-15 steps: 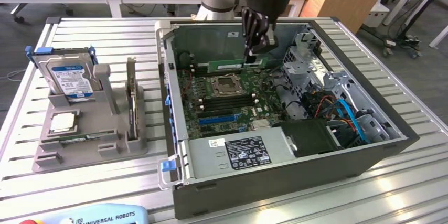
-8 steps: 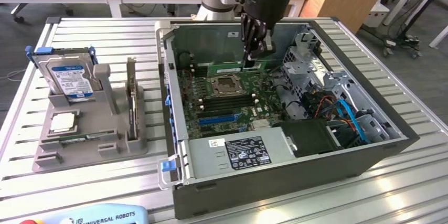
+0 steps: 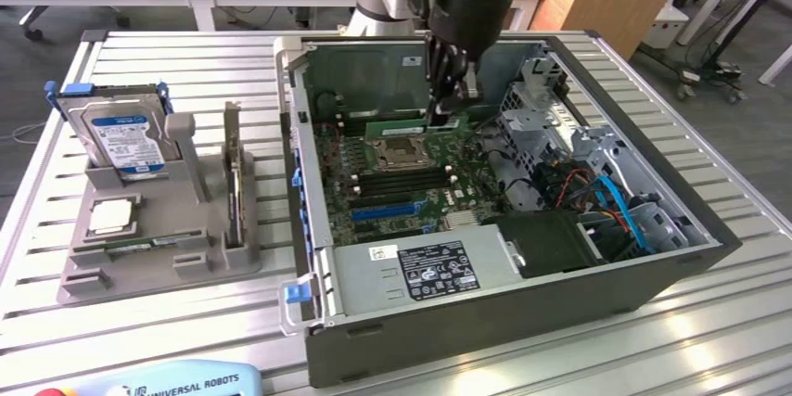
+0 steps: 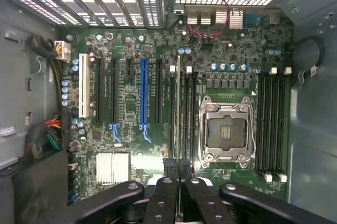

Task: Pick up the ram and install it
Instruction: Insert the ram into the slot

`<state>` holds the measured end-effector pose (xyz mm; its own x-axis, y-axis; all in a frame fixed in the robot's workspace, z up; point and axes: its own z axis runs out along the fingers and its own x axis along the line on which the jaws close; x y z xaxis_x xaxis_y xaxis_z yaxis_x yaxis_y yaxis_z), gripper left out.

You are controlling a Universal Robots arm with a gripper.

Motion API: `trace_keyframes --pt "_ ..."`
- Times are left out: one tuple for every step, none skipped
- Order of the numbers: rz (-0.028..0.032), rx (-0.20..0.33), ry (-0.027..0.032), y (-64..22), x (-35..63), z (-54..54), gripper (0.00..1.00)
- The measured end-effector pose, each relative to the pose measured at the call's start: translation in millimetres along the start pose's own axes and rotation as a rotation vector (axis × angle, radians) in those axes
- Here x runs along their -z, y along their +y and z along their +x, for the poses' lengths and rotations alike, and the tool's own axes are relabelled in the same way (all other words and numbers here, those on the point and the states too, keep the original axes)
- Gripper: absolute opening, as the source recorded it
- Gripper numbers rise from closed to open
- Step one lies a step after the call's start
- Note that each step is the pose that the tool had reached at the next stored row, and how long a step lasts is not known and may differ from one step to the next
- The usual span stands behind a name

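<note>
one gripper (image 3: 448, 110) pinching one ram (image 3: 399, 124) — over one motherboard (image 3: 427, 199)

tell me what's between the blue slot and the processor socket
In the wrist view: one black slot, then the memory slots, with the ram edge-on over them, held by the claw.

The words "UNIVERSAL ROBOTS" are being displayed on the light-blue pendant (image 3: 185, 380). Print is being carried by the power-supply label (image 3: 433, 271) and the hard-drive label (image 3: 128, 144), but it is too small to be read.
</note>
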<state>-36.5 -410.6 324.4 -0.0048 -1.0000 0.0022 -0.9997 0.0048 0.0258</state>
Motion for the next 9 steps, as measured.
trace_keyframes --pt "0.0001 0.0 -0.0001 -0.1 -1.2 0.0 0.12" --pt "0.0 0.0 0.0 -0.1 -2.2 -0.1 0.12" --pt "0.0 0.0 0.0 -0.1 -3.2 -0.1 0.12" --pt "0.0 0.0 0.0 -0.1 -4.2 -0.1 0.12" --pt "0.0 0.0 -0.0001 -0.1 -5.2 -0.1 0.12" --pt "0.0 0.0 -0.0001 -0.1 -6.3 -0.1 0.12" --pt "0.0 0.0 0.0 -0.2 -7.5 -0.1 0.12" --pt "0.0 0.0 0.0 -0.2 -9.0 -0.1 0.12" --pt "0.0 0.0 0.0 -0.2 -10.6 -0.1 0.12"
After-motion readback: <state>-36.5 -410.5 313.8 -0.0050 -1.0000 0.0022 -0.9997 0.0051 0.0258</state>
